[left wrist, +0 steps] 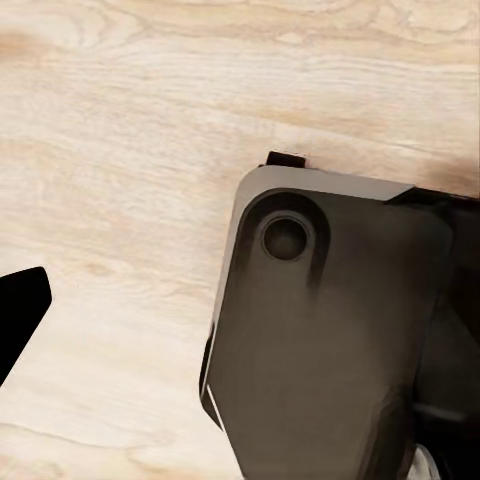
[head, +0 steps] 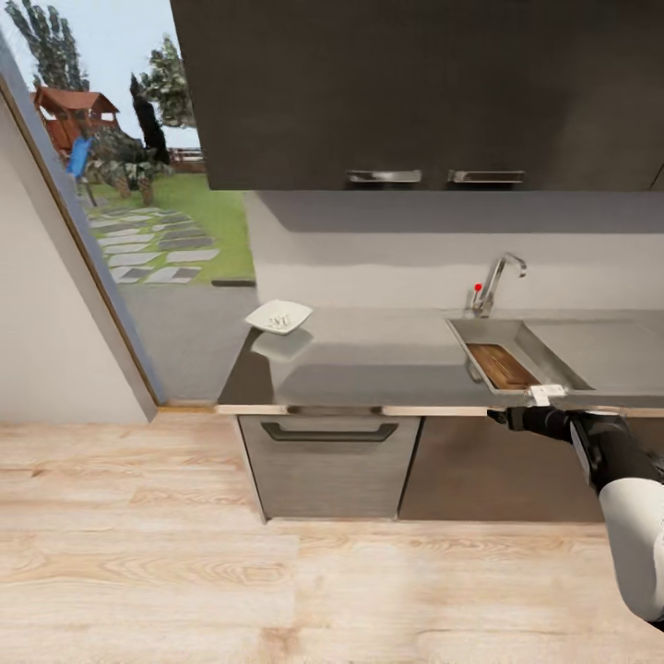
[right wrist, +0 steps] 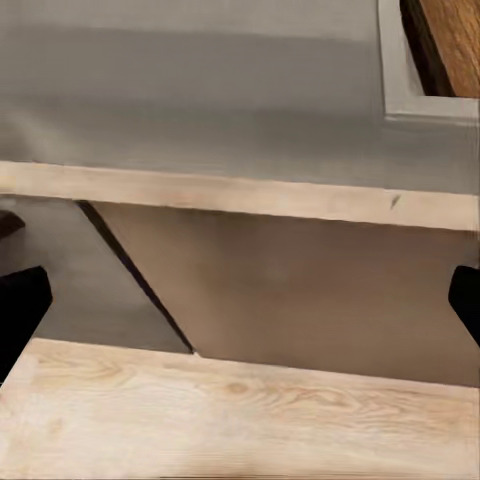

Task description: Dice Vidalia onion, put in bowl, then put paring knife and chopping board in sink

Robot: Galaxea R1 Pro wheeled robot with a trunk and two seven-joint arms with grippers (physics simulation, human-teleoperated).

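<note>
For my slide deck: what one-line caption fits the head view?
Chopping board lies in the sink; white bowl sits on the countertop; right gripper at the counter edge.

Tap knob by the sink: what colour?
Red: the knob sits at the base of the chrome tap, best seen in the head view.

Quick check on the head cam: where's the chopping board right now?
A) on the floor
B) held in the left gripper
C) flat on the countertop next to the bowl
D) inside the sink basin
D: the brown chopping board lies inside the sink basin, below the tap, while the white bowl sits apart at the far left end of the countertop.
</note>
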